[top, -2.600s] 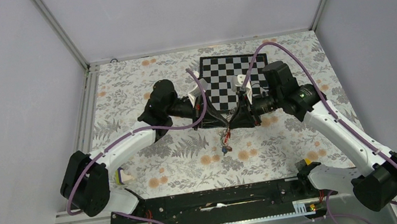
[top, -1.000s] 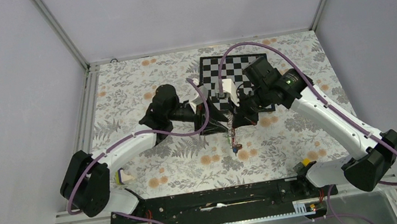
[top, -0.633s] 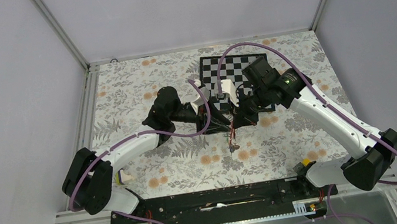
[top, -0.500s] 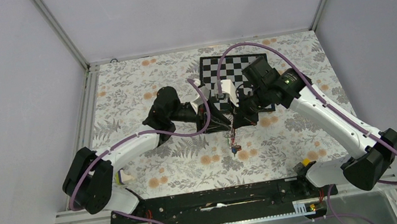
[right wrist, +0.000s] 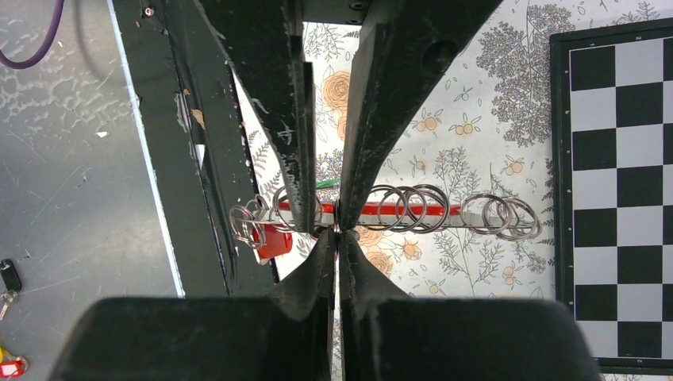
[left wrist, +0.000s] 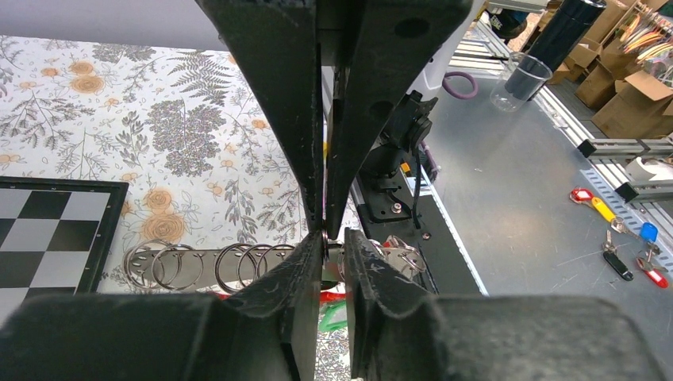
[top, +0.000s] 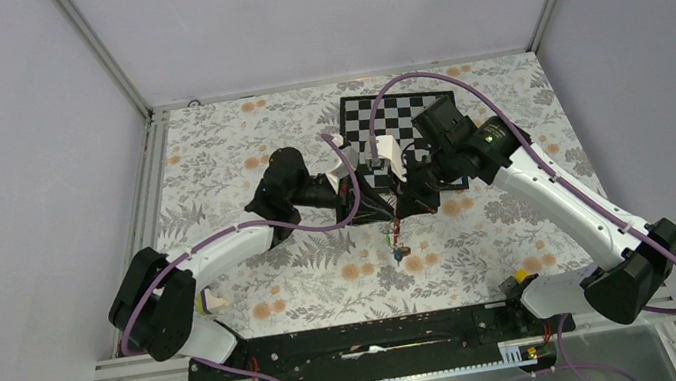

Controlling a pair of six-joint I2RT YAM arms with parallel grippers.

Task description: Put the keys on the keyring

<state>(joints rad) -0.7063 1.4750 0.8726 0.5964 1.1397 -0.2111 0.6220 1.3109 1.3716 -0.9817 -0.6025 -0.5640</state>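
Both arms meet above the middle of the table. My right gripper (top: 403, 203) (right wrist: 336, 231) is shut on the thin metal keyring (right wrist: 336, 225), its fingertips pressed together on the wire. My left gripper (top: 377, 207) (left wrist: 334, 240) faces it tip to tip. Its jaws stand a narrow gap apart, closed round the same keyring (left wrist: 344, 248). The keys (top: 396, 242) dangle below the two grippers. A red tag (right wrist: 274, 240) and a green tag (left wrist: 337, 319) show, and a blue bit (top: 397, 254) at the bottom of the bunch.
A strip of rings (right wrist: 444, 210) (left wrist: 198, 266) is held up between the grippers' fingertips. A chessboard (top: 404, 120) is behind them. A yellow-and-white block (top: 207, 299) sits near the left base. More keys (left wrist: 627, 238) and a plastic cup (left wrist: 516, 79) lie on the metal bench beyond the table.
Both grippers have stayed nearly in place with the hanging bunch. In the last second the left jaws have narrowed onto the ring. The right gripper has stayed shut.
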